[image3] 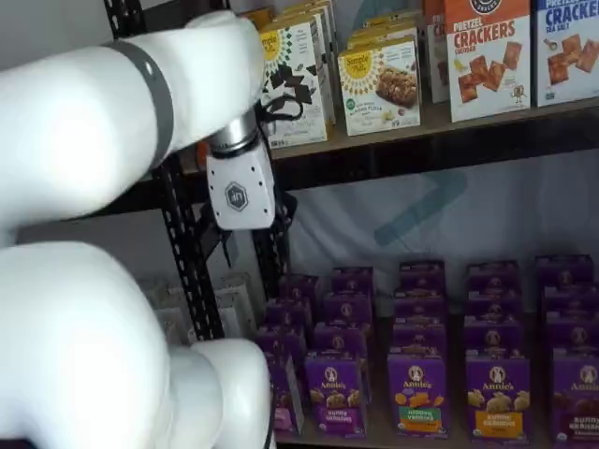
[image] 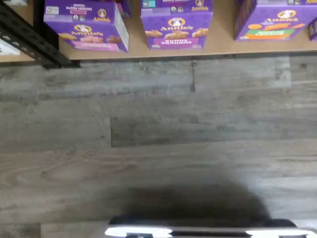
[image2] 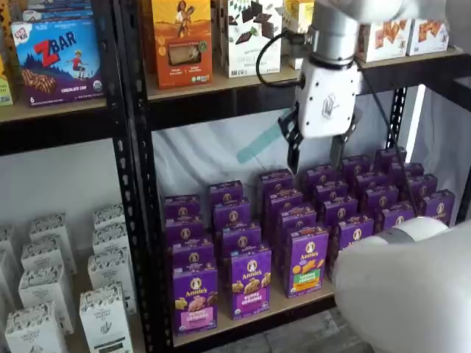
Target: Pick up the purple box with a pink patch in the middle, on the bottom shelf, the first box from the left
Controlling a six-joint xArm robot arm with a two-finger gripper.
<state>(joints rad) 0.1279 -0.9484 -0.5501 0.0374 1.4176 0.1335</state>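
My hand (image2: 315, 156) hangs released, its two black fingers plainly apart, above the rows of purple Annie's cartons and touching none. The purple box (image2: 195, 299) with the pink band stands upright at the front left of the bottom shelf (image2: 257, 315), beside the black upright (image2: 140, 220).

Wrist looks floorward; shelf cameras share the bottom shelf (image2: 294, 307).

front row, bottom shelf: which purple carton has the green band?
The purple Annie's carton with the green band, third from the left of the front cartons; the purple carton with a pink band and the violet-banded carton stand left.
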